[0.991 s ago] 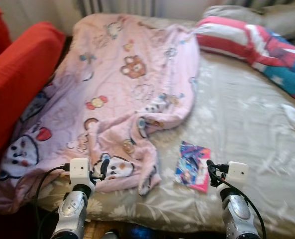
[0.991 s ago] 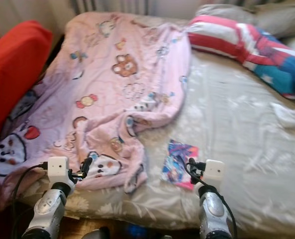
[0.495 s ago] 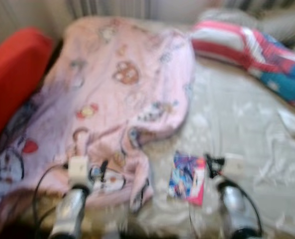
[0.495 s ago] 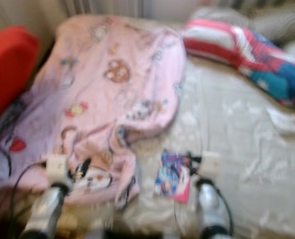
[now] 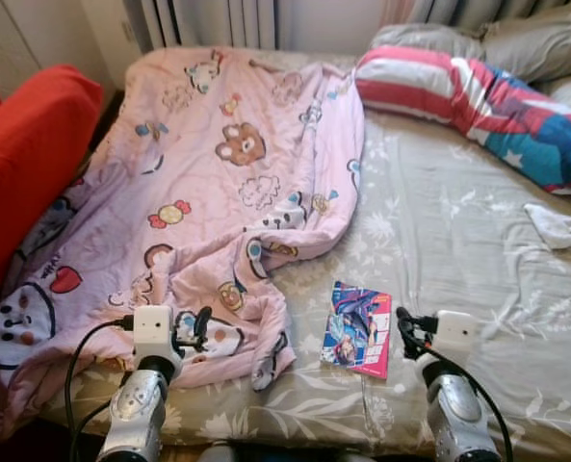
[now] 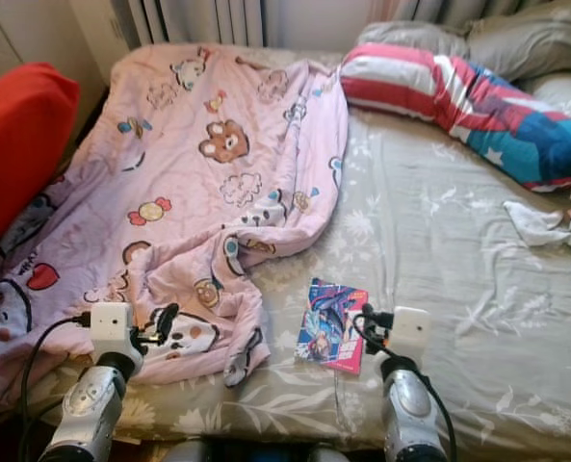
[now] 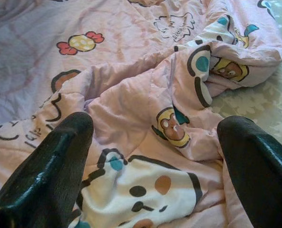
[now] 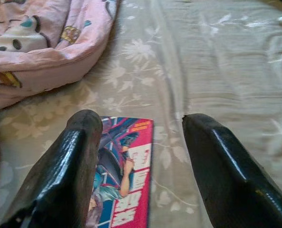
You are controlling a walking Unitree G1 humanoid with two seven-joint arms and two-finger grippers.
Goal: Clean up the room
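Observation:
A pink cartoon-print blanket (image 5: 218,183) lies crumpled over the left half of the bed. A colourful comic book (image 5: 357,328) rests flat on the grey floral sheet (image 5: 458,241) near the bed's front edge. My left gripper (image 7: 155,156) is open, held just above the blanket's lower folds, with nothing between its fingers (image 7: 50,161). My right gripper (image 8: 141,156) is open over the sheet, with the comic book (image 8: 126,180) beside and partly behind its left finger (image 8: 69,166). Both wrists (image 5: 155,332) (image 5: 449,332) hover at the near edge of the bed.
A red armchair (image 5: 20,164) stands against the bed's left side. A striped red, white and blue pillow (image 5: 478,101) and grey pillows (image 5: 516,38) lie at the far right. A white sock (image 5: 558,226) rests on the sheet at the right edge.
The camera has tilted up and steadied, so more of the bed's far end shows. Both grippers stay open at the bed's near edge. The blanket and book have not moved.

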